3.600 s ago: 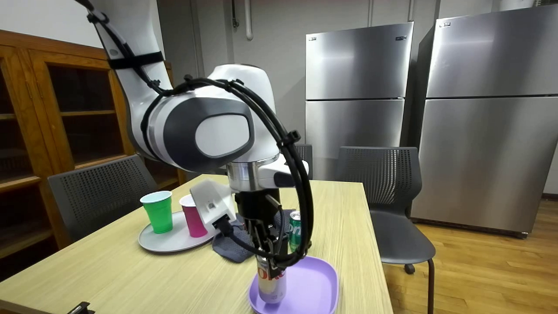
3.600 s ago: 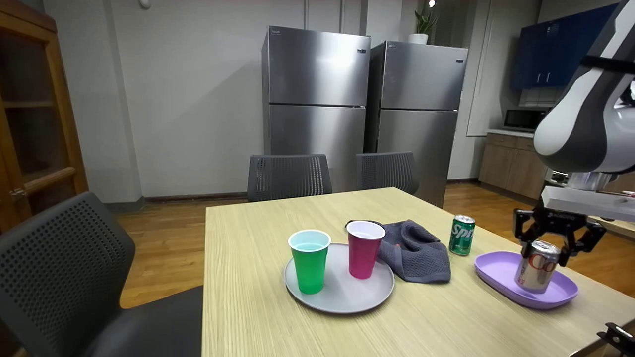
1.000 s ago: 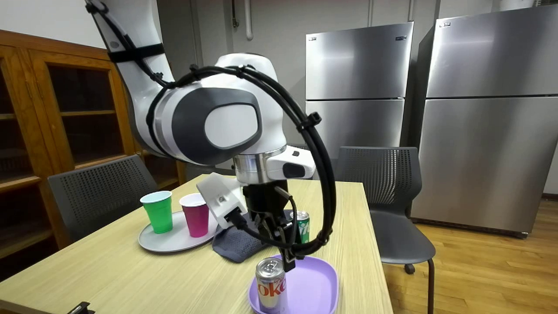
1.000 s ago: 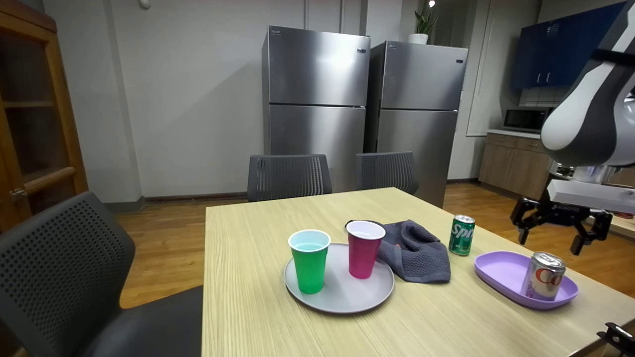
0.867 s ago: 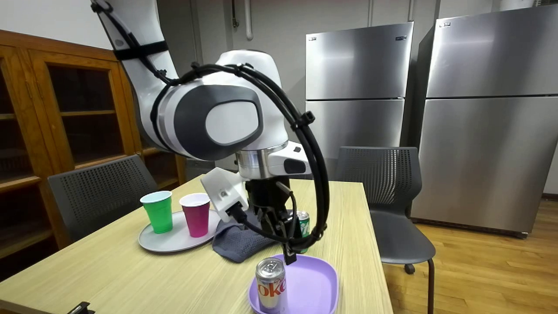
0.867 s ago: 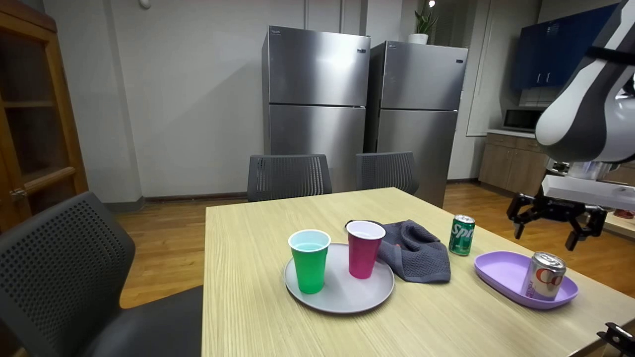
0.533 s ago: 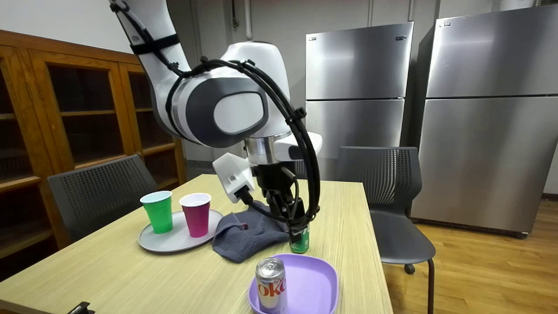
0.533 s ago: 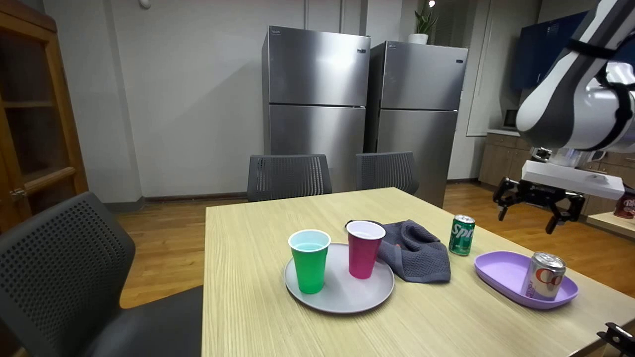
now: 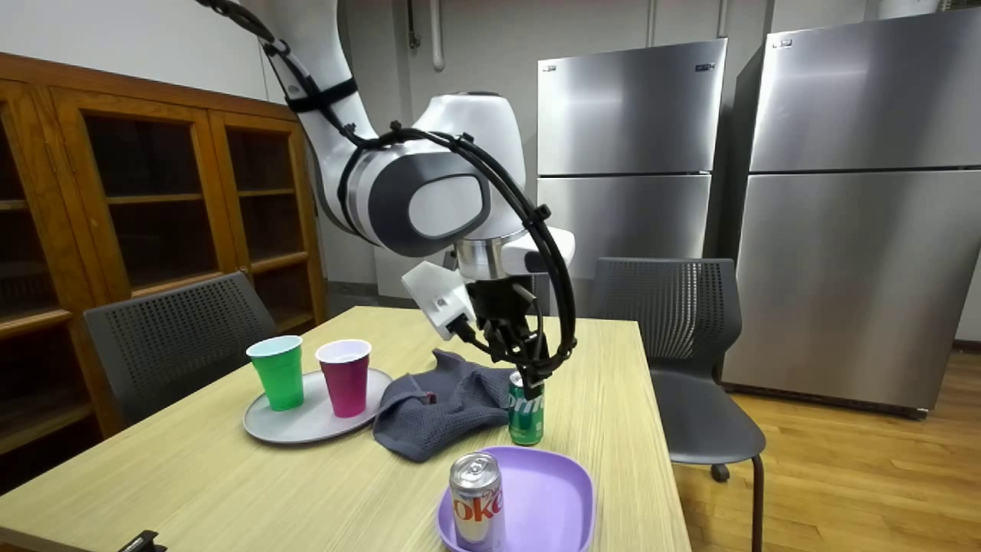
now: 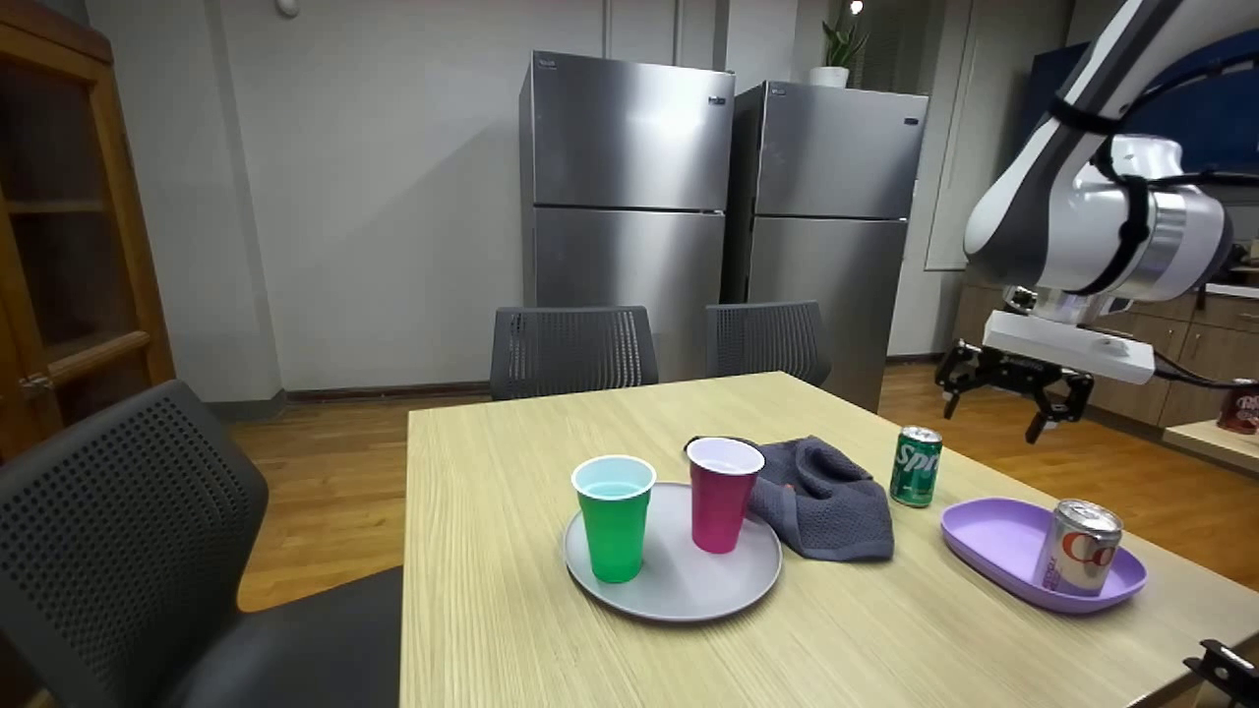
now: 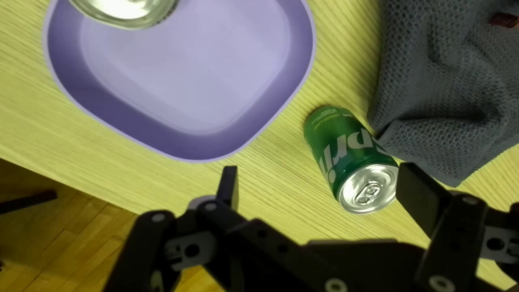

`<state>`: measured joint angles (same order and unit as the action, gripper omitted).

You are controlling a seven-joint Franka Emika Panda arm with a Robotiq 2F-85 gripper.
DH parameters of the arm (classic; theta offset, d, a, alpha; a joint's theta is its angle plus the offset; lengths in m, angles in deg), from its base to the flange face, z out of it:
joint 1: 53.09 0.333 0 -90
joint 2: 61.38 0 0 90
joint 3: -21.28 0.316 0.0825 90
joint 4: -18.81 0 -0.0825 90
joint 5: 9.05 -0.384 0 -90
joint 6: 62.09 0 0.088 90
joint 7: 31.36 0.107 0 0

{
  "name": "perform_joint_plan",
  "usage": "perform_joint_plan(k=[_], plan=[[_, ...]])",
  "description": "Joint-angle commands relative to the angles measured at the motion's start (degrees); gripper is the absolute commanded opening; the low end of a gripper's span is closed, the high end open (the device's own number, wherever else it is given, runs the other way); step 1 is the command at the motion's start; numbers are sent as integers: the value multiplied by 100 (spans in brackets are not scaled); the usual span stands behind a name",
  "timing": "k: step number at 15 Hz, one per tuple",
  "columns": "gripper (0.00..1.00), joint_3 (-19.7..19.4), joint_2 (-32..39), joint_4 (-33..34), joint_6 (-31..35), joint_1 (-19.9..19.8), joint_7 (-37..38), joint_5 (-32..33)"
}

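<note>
My black gripper (image 10: 991,421) stands open in the air, with nothing held. Its fingers are wide apart in the wrist view, and the green Sprite can (image 11: 340,146) is nearest, upright on the table below. The can's silver top shows between the fingertips, close by the right one in that picture; the exterior view puts the gripper above and apart from it. On the purple plate (image 9: 548,498) a silver Diet Coke can (image 9: 477,506) stands upright; only part of its silver top shows at the top of the wrist view. A dark grey cloth (image 11: 446,93) lies beside the Sprite can.
A grey round plate (image 10: 679,600) carries a green cup (image 10: 615,521) and a magenta cup (image 10: 723,497), the green one with liquid in it. Chairs (image 9: 667,307) stand around the wooden table (image 10: 511,472). The table's edge and the floor show at the wrist view's lower left.
Earlier the fingers were around the Diet Coke can; they have let go and risen. Over the last second the gripper has moved away from the purple plate toward the Sprite can, staying open.
</note>
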<state>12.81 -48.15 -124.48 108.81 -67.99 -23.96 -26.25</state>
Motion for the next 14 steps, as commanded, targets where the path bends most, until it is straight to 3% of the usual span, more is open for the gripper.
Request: perform_joint_plan(k=[1,8,14], plan=[[100,301,563,668,-148,-319,-419,-207],[100,528,1304,1404,-157,-540,-491,-95],[100,758,1445,1729,-244,-710,-553,-102]])
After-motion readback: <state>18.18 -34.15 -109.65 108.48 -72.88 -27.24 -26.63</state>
